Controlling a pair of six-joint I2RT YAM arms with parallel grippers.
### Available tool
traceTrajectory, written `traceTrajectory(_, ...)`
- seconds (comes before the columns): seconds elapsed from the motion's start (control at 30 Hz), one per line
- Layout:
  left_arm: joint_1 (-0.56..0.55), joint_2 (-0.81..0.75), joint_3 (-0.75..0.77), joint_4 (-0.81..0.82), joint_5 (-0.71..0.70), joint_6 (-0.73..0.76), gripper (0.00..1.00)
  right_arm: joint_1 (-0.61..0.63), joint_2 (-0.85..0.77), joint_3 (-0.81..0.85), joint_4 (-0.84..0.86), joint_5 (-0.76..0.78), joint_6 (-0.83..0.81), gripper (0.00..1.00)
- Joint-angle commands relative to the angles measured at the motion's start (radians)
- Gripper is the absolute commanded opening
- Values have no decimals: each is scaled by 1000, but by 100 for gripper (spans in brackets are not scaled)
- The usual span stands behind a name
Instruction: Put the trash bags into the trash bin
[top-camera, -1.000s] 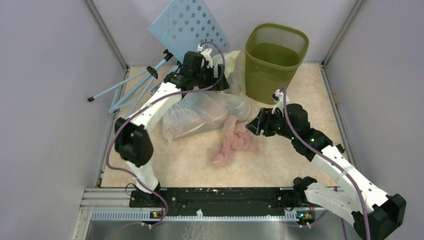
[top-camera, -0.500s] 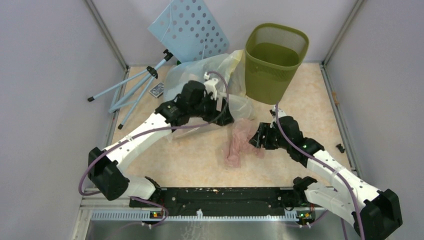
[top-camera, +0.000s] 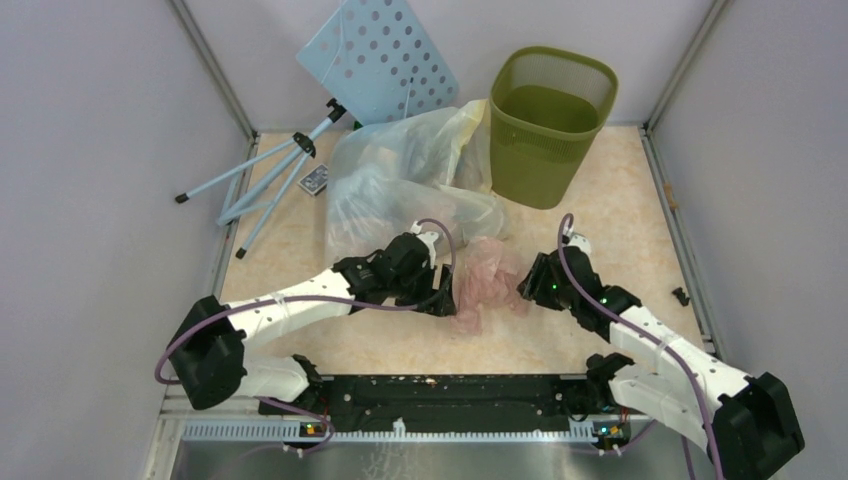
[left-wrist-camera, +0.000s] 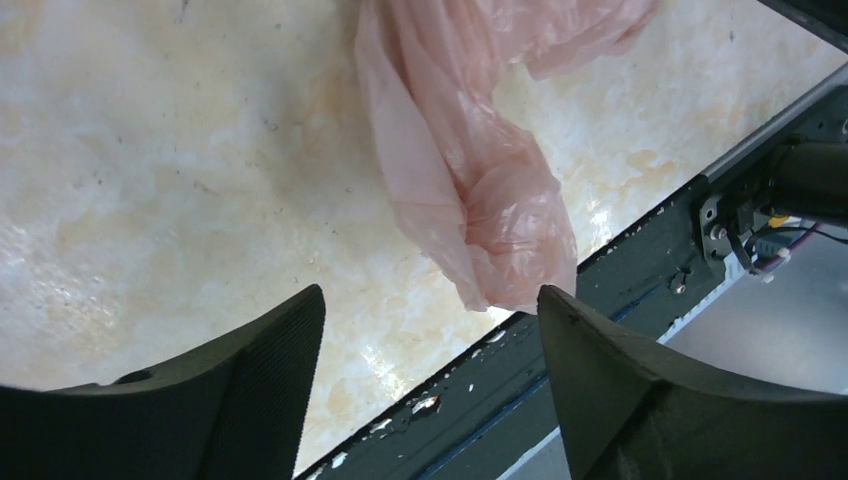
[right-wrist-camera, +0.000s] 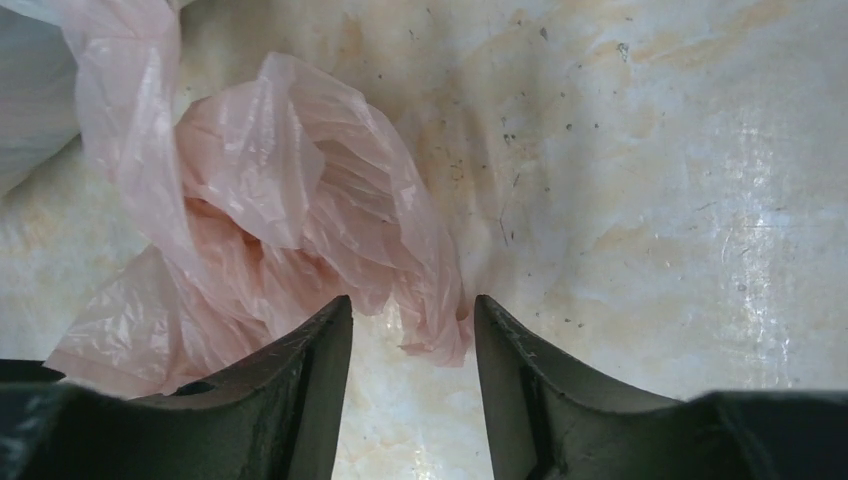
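Pink trash bag (right-wrist-camera: 270, 200), not pinched
Left gripper (left-wrist-camera: 428, 300) spread wide, bag just ahead of its fingertips; right gripper (right-wrist-camera: 412, 305) half spread, a bag fold between its tips.

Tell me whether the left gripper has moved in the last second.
Yes. In the top view the left gripper has come away from the trash bin, toward the bottom edge, and now sits beside the pink bag.

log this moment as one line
left gripper open over pink bag | right gripper open at its edge | pink bag on table, outside trash bin
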Motion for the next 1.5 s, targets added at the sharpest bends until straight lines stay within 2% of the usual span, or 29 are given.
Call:
traceTrajectory(0.0,0,-43,-60,143,-7,-101,78,0,19,-24,74,3,38,45)
traceTrajectory(0.07,0,-26,-61,148,-22,-124,73,0,43,-33,95,-5,37,45)
traceTrajectory(0.23,2,25,-53,187,-34,-150,68,0,127,-31,126,-24,29,43)
traceTrajectory(0.4,10,80,-68,227,-47,-182,54,0,170,-32,151,-22,25,40)
traceTrajectory(0.43,14,88,-72,228,-57,-188,50,-1,173,-32,155,-22,24,38)
traceTrajectory(0.5,24,93,-94,233,-82,-205,38,0,176,-26,152,-16,25,24)
traceTrajectory(0.57,42,79,-133,252,-113,-223,19,0,172,-13,133,5,23,6)
traceTrajectory(0.6,54,67,-152,258,-125,-230,9,0,167,-1,109,30,23,0)
traceTrajectory(0.63,67,52,-168,257,-134,-234,1,0,159,11,82,60,24,0)
traceTrajectory(0.77,100,-45,-223,186,-204,-233,0,-2,69,47,-16,215,36,0)
traceTrajectory(0.93,147,-208,-290,61,-285,-257,0,-14,-57,58,-95,334,67,0)
traceTrajectory(1.07,267,-377,-384,33,-273,-321,0,-36,-102,85,-212,449,163,0)
traceTrajectory(1.17,329,-497,-453,46,-262,-352,0,-69,-136,97,-205,477,154,0)
traceTrajectory(1.3,358,-584,-455,30,-291,-354,0,-110,-142,132,-146,425,58,0)
traceTrajectory(1.4,358,-568,-418,18,-294,-326,0,-112,-138,151,-37,238,-121,0)
traceTrajectory(1.47,358,-538,-395,15,-294,-310,0,-112,-142,163,-9,116,-168,0)
